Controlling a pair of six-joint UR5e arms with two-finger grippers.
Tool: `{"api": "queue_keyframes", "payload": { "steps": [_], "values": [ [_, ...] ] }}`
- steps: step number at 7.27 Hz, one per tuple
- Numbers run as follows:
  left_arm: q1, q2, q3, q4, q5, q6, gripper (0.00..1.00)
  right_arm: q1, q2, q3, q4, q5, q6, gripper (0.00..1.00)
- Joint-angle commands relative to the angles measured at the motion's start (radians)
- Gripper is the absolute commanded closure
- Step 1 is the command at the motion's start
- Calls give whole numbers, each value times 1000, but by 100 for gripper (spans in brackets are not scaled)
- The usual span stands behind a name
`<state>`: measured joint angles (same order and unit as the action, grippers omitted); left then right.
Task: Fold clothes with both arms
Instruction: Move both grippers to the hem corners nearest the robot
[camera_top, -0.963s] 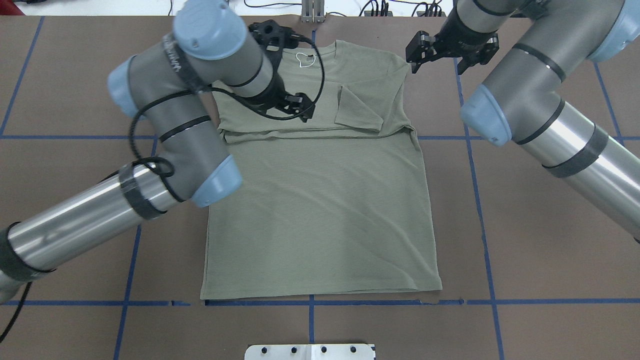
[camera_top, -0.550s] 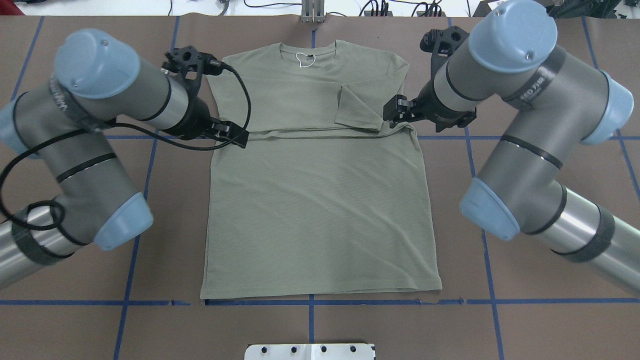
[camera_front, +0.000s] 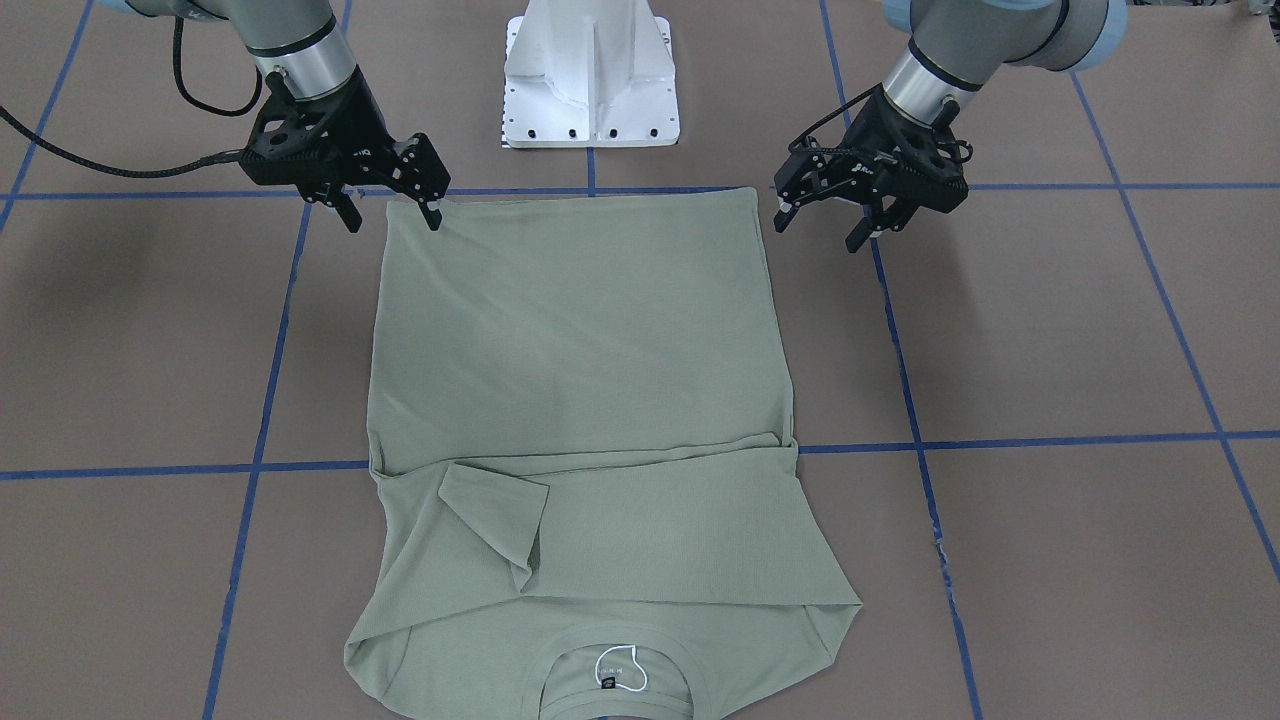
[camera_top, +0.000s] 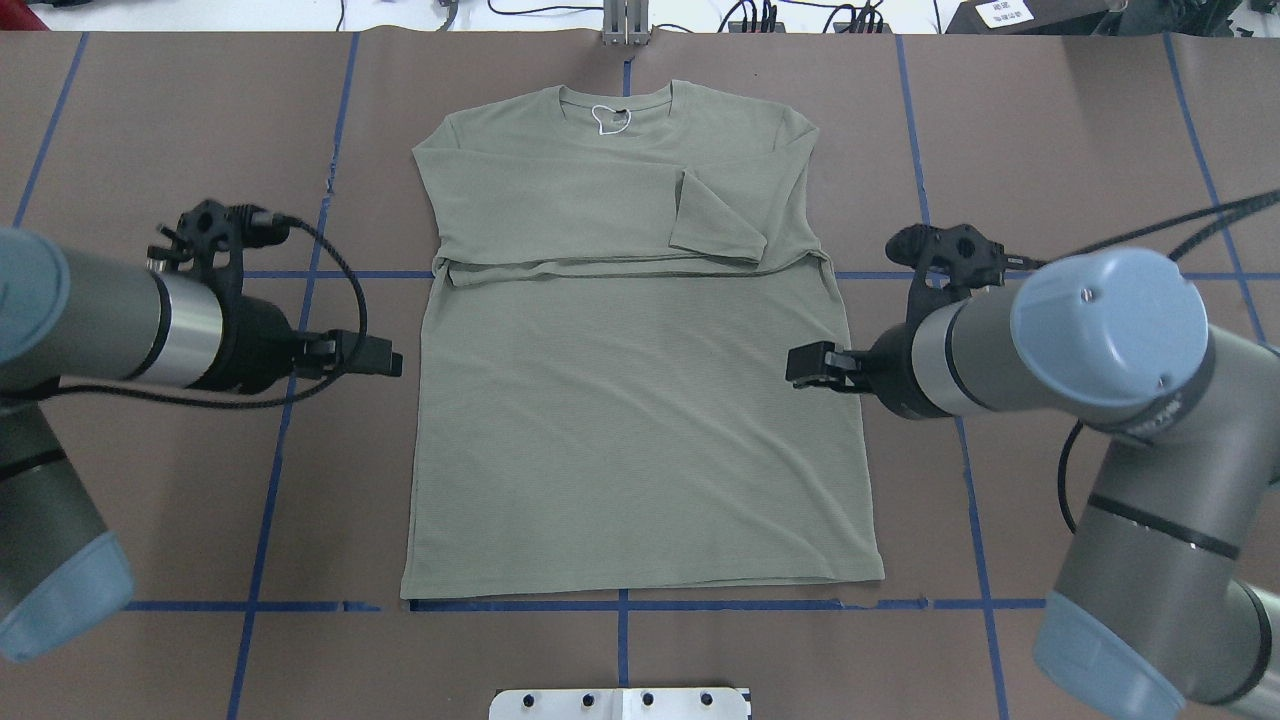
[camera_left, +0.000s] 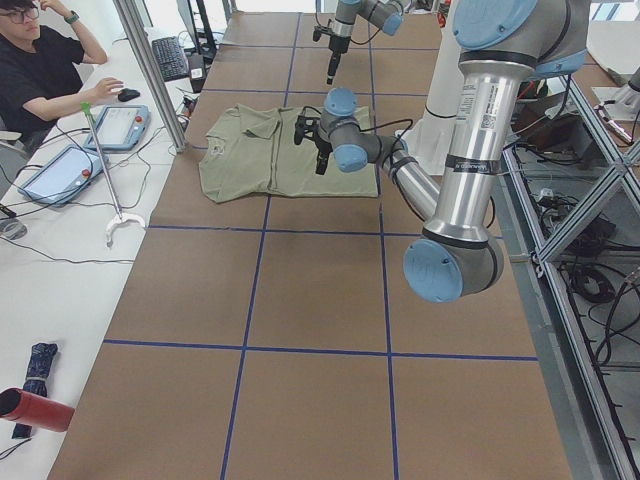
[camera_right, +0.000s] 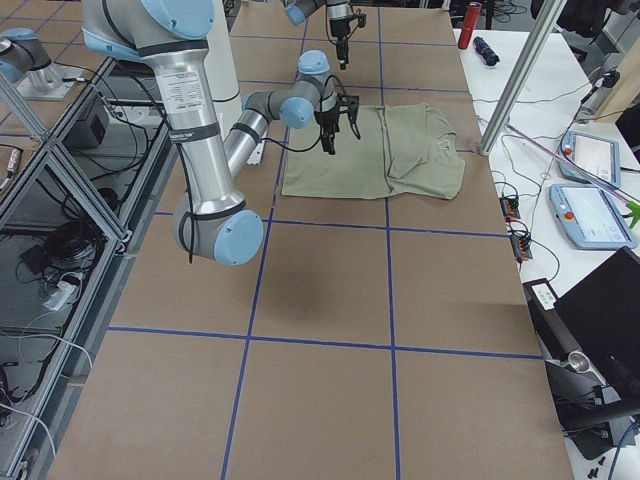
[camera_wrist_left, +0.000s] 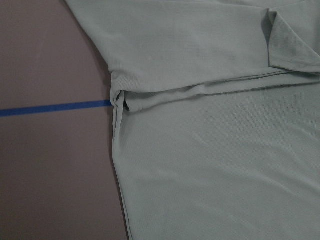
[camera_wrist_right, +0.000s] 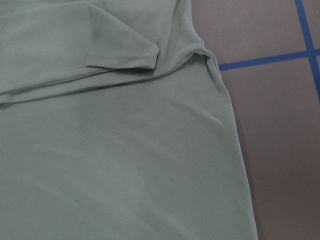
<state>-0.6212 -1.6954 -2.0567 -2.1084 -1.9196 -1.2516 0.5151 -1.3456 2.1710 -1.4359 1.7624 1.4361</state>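
The clothes are one sage-green shirt (camera_top: 640, 430), flat on the brown table with its collar at the far side. Both sleeves are folded across the chest, one cuff (camera_top: 715, 215) on top. My left gripper (camera_top: 388, 362) hangs just off the shirt's left edge at mid-body. My right gripper (camera_top: 800, 365) hangs at the right edge. In the front-facing view the left gripper (camera_front: 820, 228) and the right gripper (camera_front: 391, 218) both stand open and hold nothing. The wrist views show only the shirt (camera_wrist_left: 225, 150) (camera_wrist_right: 125, 150) and table, no fingers.
The white pedestal (camera_front: 590, 80) stands at the robot's side of the table, close to the hem. Blue tape lines (camera_top: 955, 420) cross the brown surface. Beyond the collar side, a person (camera_left: 40, 60) sits at a white desk with tablets (camera_left: 125, 125).
Both arms have pulled back from the shirt's shoulder area toward the robot, the left one also outward, and now sit beside the mid-body edges. The shirt has not moved.
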Motion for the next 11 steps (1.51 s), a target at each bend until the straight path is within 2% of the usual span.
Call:
{"api": "queue_keyframes", "payload": {
  "steps": [1,2,3,5,6,7,9,11],
  "values": [
    [209,111,0,-147,170,-225,0,-108,-110,16,118,-99,125,1],
    [310,109,22,-142,259,-314,0,-115,-122,15,132,-112,126,1],
    [348,106,39,-128,269,-346,1,-121,-139,15,158,-119,129,1],
    [370,93,62,-79,283,-350,2,-161,-229,9,294,-184,129,1],
    [382,74,73,-74,283,-350,4,-164,-234,9,301,-184,129,0],
    [409,44,76,-33,283,-374,11,-167,-234,9,301,-184,129,0],
    [428,-33,78,79,280,-382,17,-168,-233,9,302,-184,129,0],
    [429,-21,76,80,278,-379,17,-171,-231,7,302,-184,129,0]
  ]
}}
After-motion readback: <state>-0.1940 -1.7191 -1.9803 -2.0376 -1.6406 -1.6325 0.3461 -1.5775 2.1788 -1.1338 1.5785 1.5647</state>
